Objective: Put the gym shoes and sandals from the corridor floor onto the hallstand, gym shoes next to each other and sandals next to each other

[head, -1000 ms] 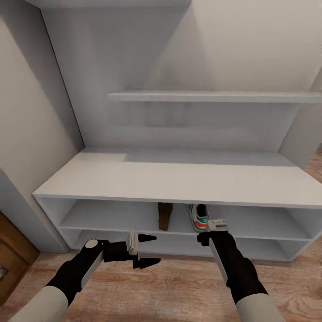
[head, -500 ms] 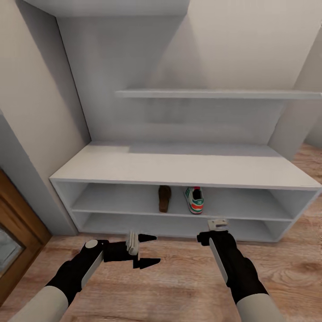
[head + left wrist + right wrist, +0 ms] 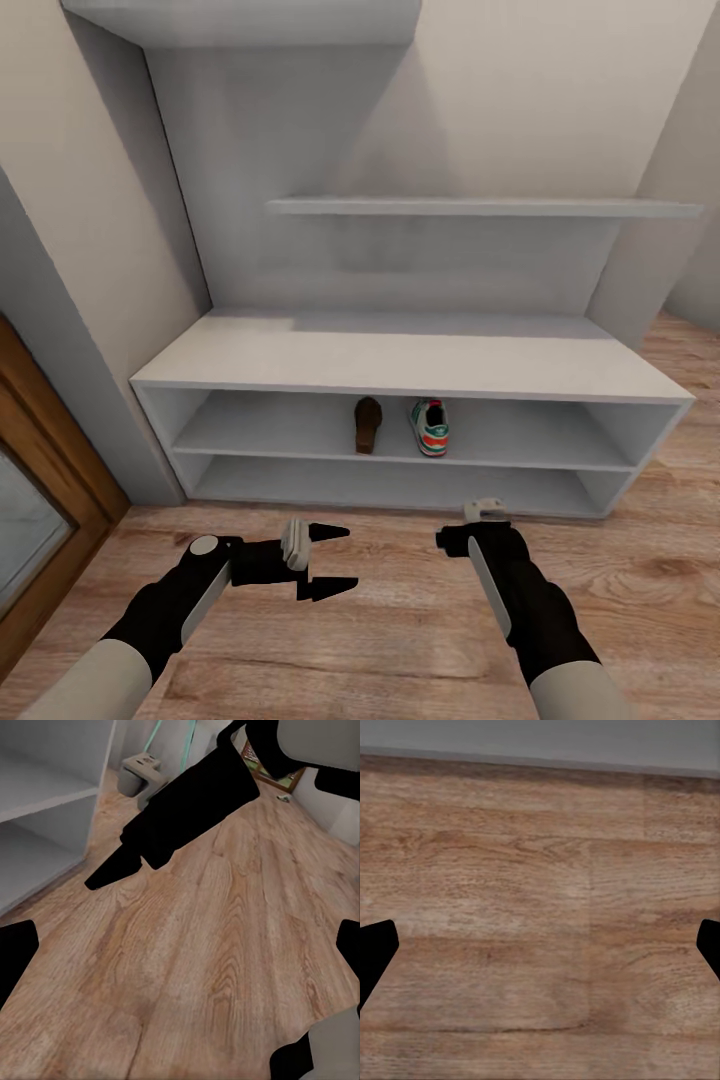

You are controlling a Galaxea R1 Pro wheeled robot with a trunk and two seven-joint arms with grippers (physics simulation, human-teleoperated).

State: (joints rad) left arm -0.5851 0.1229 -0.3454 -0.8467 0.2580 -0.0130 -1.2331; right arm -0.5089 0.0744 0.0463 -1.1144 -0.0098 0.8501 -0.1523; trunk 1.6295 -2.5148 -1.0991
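One brown sandal [image 3: 368, 424] and one white gym shoe [image 3: 431, 427] with green stripes stand side by side, a small gap apart, on the upper cubby tier of the light-grey hallstand [image 3: 400, 365]. Both grippers hover over the corridor floor [image 3: 400, 620] in front of it, well short of the shoes. My left gripper [image 3: 335, 560] is open and empty, its fingers pointing to the right. The right gripper [image 3: 483, 520] points down at the planks. In the right wrist view its fingertips [image 3: 376, 949] sit far apart over bare wood.
Two slab shelves [image 3: 480, 207] hang above the bench top. A brown door frame with glass [image 3: 45, 470] stands at the left, beside the wall. In the left wrist view a grey object with a green handle [image 3: 142, 771] rests on the floor past the rack's end.
The whole view has pulled back from the hallstand, so the camera moved away from it. Sandal and gym shoe stay in place on the tier. Both grippers keep their pose.
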